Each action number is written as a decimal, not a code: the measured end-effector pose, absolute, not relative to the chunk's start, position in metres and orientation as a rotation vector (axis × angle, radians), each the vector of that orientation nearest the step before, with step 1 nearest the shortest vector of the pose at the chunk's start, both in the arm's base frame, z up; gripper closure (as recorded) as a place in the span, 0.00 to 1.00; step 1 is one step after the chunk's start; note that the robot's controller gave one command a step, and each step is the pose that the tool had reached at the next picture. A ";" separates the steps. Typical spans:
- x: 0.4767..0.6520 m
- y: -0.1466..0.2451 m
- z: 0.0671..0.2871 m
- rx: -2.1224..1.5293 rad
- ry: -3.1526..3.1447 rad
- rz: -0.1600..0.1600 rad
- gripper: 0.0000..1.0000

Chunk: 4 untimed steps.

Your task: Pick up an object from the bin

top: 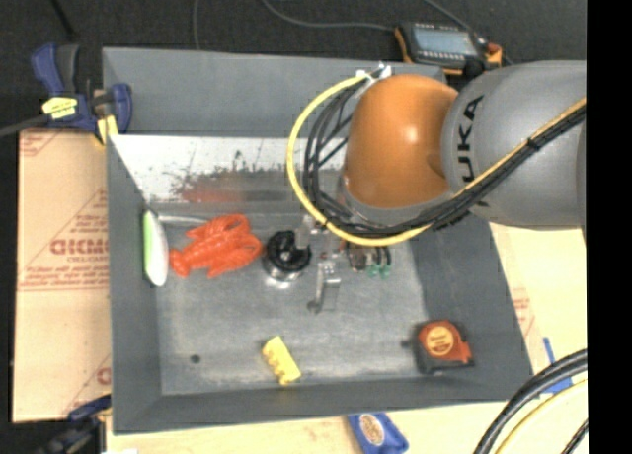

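Just left of the fingers [325,290], a black round cap [286,252].

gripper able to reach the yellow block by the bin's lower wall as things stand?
Probably yes. The yellow block lies alone, with nothing on or against it, and the gripper hangs just up and right of it. The lower wall is close but apart from it.
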State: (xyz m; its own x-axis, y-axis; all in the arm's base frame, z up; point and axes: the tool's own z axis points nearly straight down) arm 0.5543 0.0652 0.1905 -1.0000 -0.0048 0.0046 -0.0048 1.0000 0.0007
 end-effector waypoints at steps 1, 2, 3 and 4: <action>0.556 0.065 0.195 0.005 -3.145 -0.002 0.00; 0.596 0.070 0.164 -0.096 -3.154 -0.004 0.00; 0.601 0.072 0.109 0.001 -3.148 0.000 0.00; 0.629 0.058 0.104 0.055 -3.141 -0.002 0.00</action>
